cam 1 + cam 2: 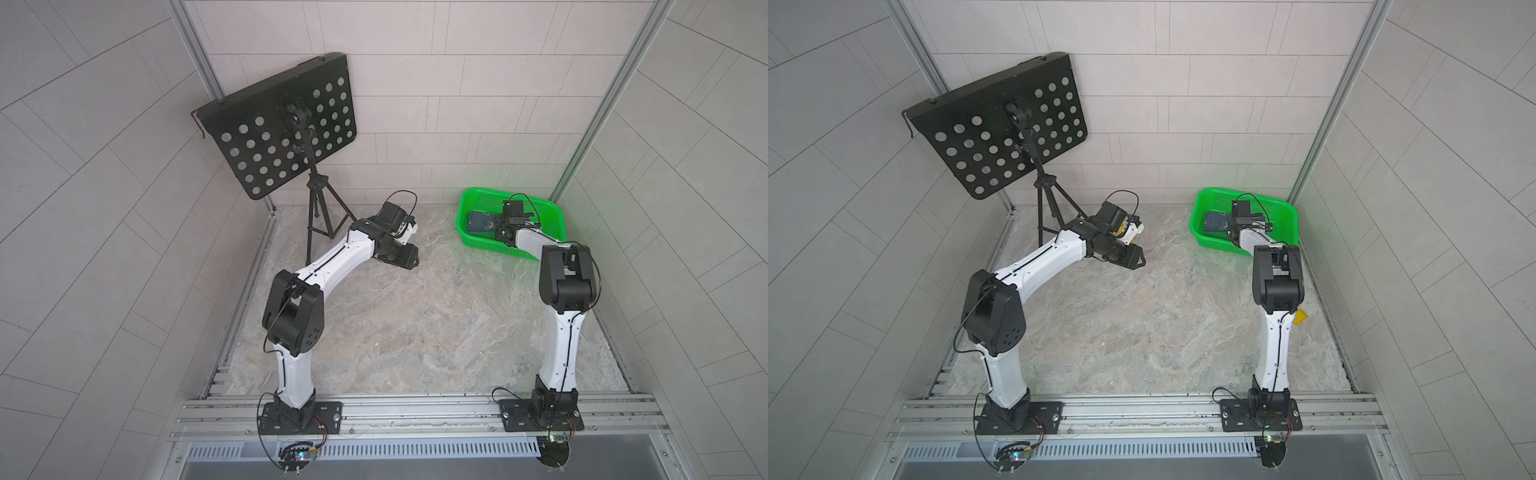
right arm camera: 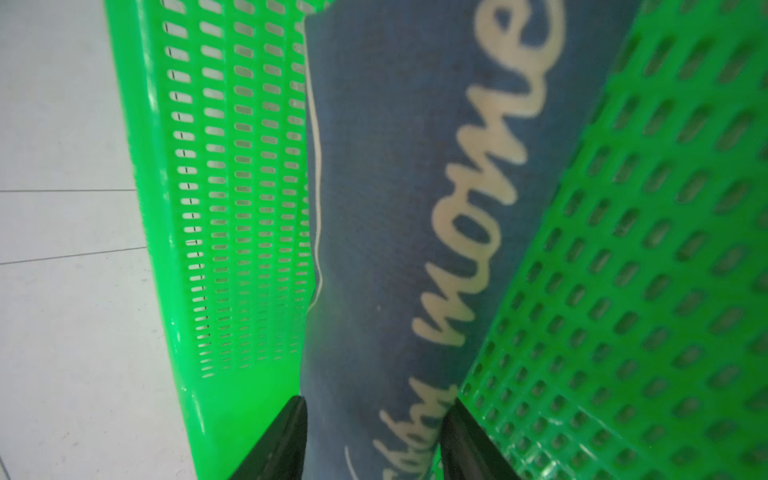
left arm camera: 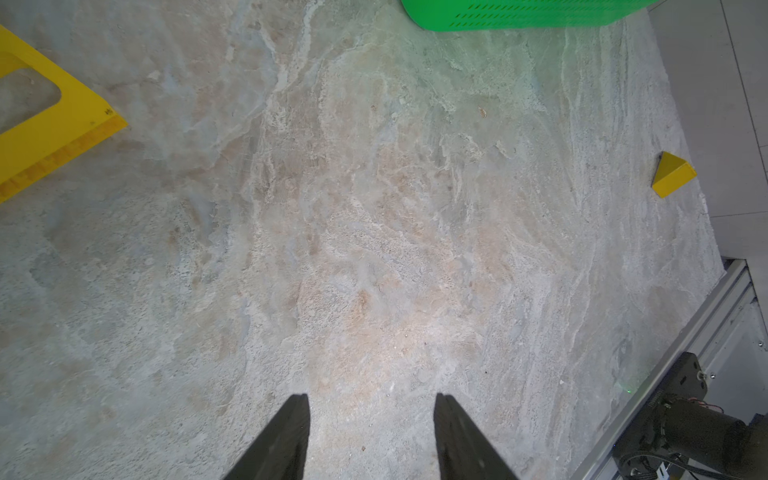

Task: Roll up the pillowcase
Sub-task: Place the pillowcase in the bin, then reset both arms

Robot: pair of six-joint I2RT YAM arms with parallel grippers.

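Fingers point(image 2: 286, 440) of the right gripper point(image 2: 374, 405) stand spread, flanking the rolled pillowcase point(image 2: 395, 216) lying in the green basket point(image 2: 232, 166); the left gripper point(image 3: 372, 401), also spread, hovers over the marbled table point(image 3: 374, 208).

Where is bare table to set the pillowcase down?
Widest: the table between both arms, front rail to left gripper. Also the strip between left gripper and green basket. Crowded: the basket, holding the pillowcase, right gripper over it; the tripod corner; a yellow wedge beside the right arm.
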